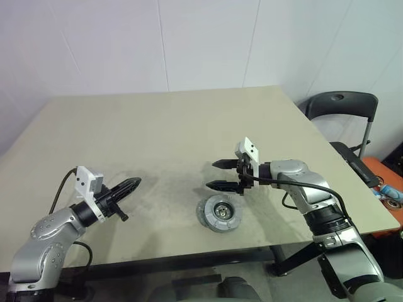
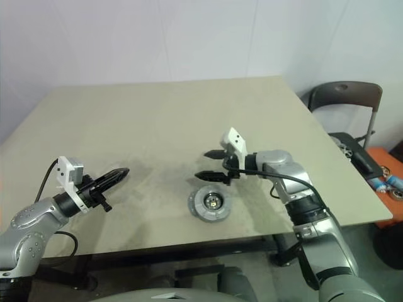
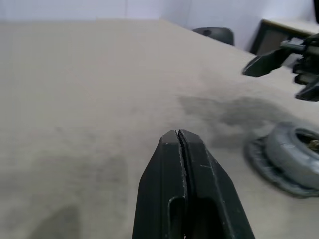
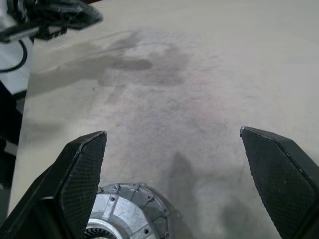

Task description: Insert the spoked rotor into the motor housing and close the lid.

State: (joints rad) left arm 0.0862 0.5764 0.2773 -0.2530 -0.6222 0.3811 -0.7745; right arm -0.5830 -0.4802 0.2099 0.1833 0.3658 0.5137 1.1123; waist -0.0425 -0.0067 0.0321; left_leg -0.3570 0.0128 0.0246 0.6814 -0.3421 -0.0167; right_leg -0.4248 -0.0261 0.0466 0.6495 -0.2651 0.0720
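Observation:
Near the table's front edge lies a round grey stack. Its notched outer edge is the lid [image 1: 219,212], with a raised ring and a dark, glinting centre [image 4: 124,219]. I cannot tell the motor housing apart from it, and the spoked rotor is hidden. My right gripper [image 1: 212,174] hangs open just above and beyond the stack, pointing left, with nothing between its fingers [image 4: 84,169]. My left gripper [image 1: 135,183] is shut and empty, well to the stack's left above the table, its tip [image 3: 178,134] pointing right and towards the back.
The beige table [image 1: 157,126] stretches far back and to the left, with dark smudges near the middle front. A black chair [image 1: 343,104] stands past the right edge, with an orange item [image 1: 385,170] beside it. A white wall is behind.

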